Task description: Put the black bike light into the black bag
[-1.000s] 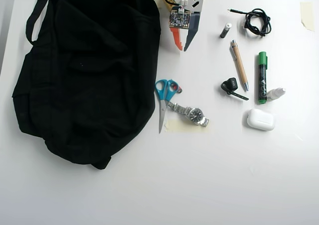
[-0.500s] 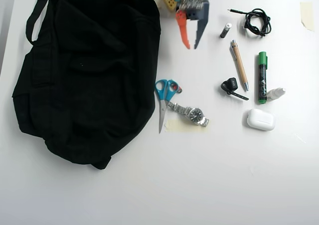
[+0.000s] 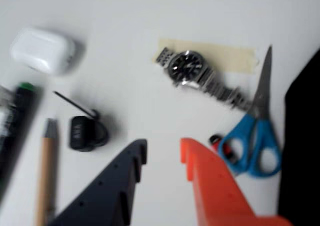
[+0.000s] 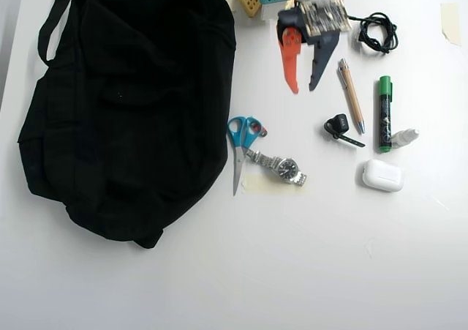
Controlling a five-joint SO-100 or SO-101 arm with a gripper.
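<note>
You are in the approach: the gripper (image 4: 303,89) hangs empty with its jaws narrowly parted, up-left of the black bike light (image 4: 338,125) in the overhead view. The light lies just left of the wooden pen (image 4: 351,96), well apart from the black bag (image 4: 124,103). I judge you must next swing over the light, spread the jaws and descend on its rounded body.

Overhead, the bag (image 4: 128,103) fills the table's (image 4: 292,271) left half. Scissors (image 4: 242,141) lie just beside the bag's right edge, touching a watch (image 4: 281,167) to their right. Toward the right edge sit the bike light (image 4: 338,128), then a pen (image 4: 351,95), a marker (image 4: 385,113) and an earbud case (image 4: 382,175). A cable (image 4: 376,31) lies near the top right corner.
</note>
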